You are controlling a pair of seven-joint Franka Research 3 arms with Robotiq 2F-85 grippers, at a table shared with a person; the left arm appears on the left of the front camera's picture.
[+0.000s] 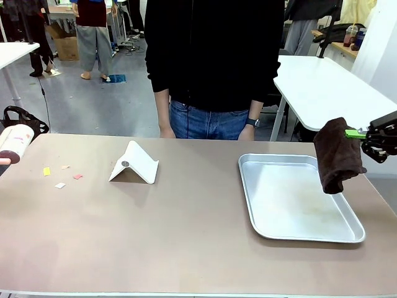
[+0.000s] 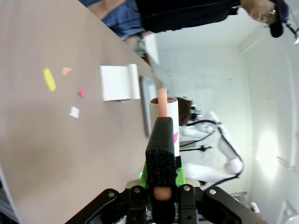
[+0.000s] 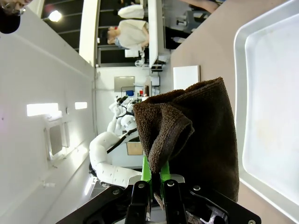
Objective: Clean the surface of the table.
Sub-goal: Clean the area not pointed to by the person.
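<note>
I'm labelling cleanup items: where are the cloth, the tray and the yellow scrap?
cloth (image 1: 337, 155), front view, middle of the hanging part.
tray (image 1: 248, 192), front view, left rim.
yellow scrap (image 1: 46, 171), front view, its centre.

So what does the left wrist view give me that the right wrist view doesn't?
Left wrist view: the left gripper, jaws shut on a lint roller, and coloured paper scraps lying on the table. Right wrist view: the right gripper, jaws shut on a brown towel, and a broad stretch of the metal tray. Both: the table, the white stand, and the tray, just a sliver in the left wrist view.
</note>
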